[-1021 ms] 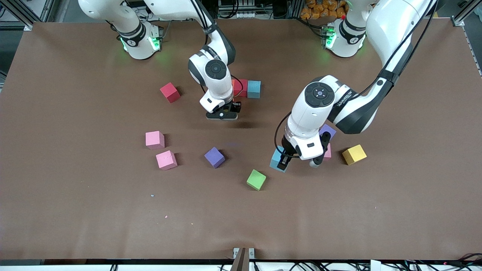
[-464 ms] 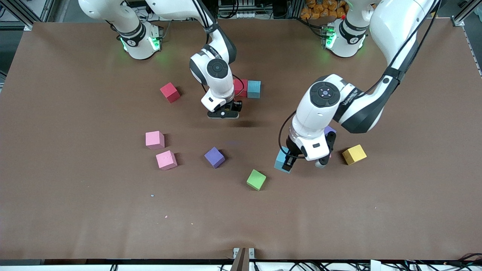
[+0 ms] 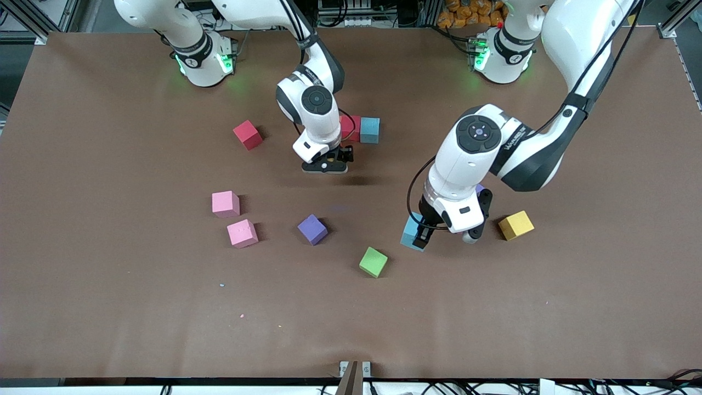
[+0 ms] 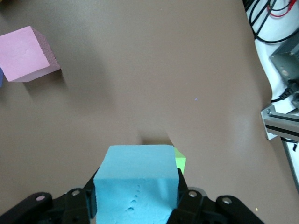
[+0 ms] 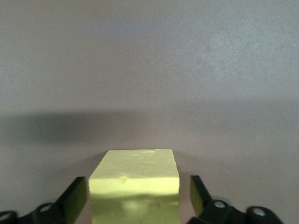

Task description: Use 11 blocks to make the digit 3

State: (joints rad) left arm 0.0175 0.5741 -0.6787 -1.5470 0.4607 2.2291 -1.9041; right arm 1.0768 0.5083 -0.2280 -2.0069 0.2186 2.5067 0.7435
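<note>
- Two grippers are in my feeds, the right one low over the brown table (image 3: 109, 329), the left one well above it.
- Left gripper (image 3: 419, 237): lower-centre of the front frame. Its jaws are pinching a light blue block (image 3: 410, 233) by two facing sides, and the block sits tilted in the grip.
- In the left wrist view a pink block (image 4: 25, 53) lies in the upper corner, and an edge of the green cube (image 3: 373, 261) peeks out just past the held block.
- Right gripper (image 3: 324, 164): upper-centre of the front frame. Its jaws are spread, with a pale yellow block (image 5: 135, 182) standing between the fingers (image 5: 77, 196) on the table, not squeezed.
- Just above that gripper in the frame, a red block (image 3: 351, 127) and a teal-blue block (image 3: 370, 130) touch side by side.
- A lone red block (image 3: 247, 134) lies toward the right arm's end.
- Lower down are two pink blocks (image 3: 225, 203) (image 3: 242, 233) and a purple block (image 3: 312, 229).
- A golden yellow block (image 3: 516, 225) sits toward the left arm's end, near the left gripper.
</note>
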